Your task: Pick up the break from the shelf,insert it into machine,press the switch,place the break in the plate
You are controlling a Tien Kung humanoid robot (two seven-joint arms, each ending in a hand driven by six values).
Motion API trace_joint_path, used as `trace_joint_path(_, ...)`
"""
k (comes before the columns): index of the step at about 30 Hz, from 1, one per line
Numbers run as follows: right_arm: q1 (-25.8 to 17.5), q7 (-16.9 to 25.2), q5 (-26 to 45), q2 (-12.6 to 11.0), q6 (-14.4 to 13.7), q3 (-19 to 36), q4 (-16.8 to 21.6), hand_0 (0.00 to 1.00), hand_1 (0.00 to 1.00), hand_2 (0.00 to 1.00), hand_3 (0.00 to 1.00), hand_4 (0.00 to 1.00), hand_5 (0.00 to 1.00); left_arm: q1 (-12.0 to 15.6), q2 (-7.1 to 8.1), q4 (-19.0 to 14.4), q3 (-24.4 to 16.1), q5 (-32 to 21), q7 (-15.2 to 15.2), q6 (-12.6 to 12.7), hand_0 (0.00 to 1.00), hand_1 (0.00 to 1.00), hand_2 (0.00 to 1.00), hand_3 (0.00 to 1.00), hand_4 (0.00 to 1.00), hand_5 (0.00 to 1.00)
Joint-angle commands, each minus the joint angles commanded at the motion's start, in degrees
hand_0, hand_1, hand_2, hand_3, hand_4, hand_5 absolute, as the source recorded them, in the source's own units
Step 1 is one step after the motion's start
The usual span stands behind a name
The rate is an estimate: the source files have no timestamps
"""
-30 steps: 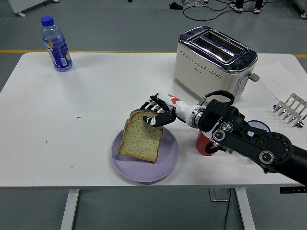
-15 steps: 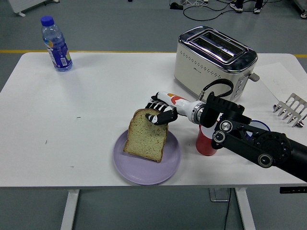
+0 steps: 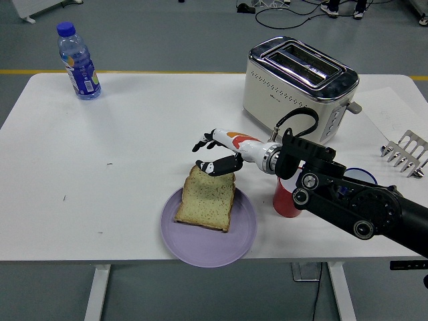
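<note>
Bread [image 3: 207, 198] lies flat on the purple plate [image 3: 208, 227], two stacked slices resting toward the plate's far side with their crust end nearest the robot's hand. The plate sits close to the near edge of the white table [image 3: 134, 147].

Just beyond the plate, the right hand [image 3: 215, 152] hangs above the slices' far edge with its fingers [image 3: 202, 143] spread apart and nothing between them. Its lowest fingertips are right at the top edge of the bread; whether they touch it I cannot tell. The black right arm [image 3: 348, 200] comes in from the plate's right side and slants up across the table toward the hand.

A red cup [image 3: 286, 198] stands just to the right of the plate, partly hidden behind the arm. Farther back and to the right of the plate stands the cream toaster [image 3: 297, 83], both slots on top showing, with a black cable looping near its lower front. A metal rack [image 3: 404, 154] sits well to the right of the plate, near the table's edge. A water bottle [image 3: 78, 61] with a blue cap stands upright far behind the plate and to its left, near the table's far corner.
</note>
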Motion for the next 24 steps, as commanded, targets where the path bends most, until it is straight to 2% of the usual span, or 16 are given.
trace_joint_path(10,-0.49,1.32,0.29,-0.81,-2.07,0.84,1.50,0.884,0.818,0.844,0.782,0.624,0.439,-0.19,0.08,0.00,0.27,-0.76,-0.16,0.08,0.625,0.448,0.445,0.506,0.258,0.810)
trace_joint_path(16,-1.87,4.63,1.80,-3.53,-4.76,4.92,8.14,0.867,0.808,0.820,0.759,0.610,0.423,-0.25,0.08,0.00,0.17,-0.81,-0.21,0.07,0.624,0.448,0.445,0.506,0.257,0.809)
trace_joint_path(20,-2.61,11.36,7.65,-6.28,-7.62,9.86,14.07,0.867,0.808,0.820,0.759,0.610,0.423,-0.28,0.11,0.00,-0.01,-0.75,-0.25,0.05,0.624,0.448,0.445,0.506,0.257,0.809)
trace_joint_path(21,-2.68,13.24,9.84,-6.98,-8.03,11.35,15.53,0.814,0.771,0.774,0.693,0.552,0.344,-0.31,0.13,0.00,-0.03,-0.70,-0.25,0.04,0.624,0.448,0.444,0.506,0.258,0.809)
trace_joint_path(24,-2.81,17.12,16.02,-9.05,-8.86,15.42,18.71,0.814,0.771,0.774,0.693,0.552,0.344,-0.36,0.18,0.00,-0.36,-0.33,-0.19,-0.01,0.624,0.448,0.444,0.506,0.258,0.809)
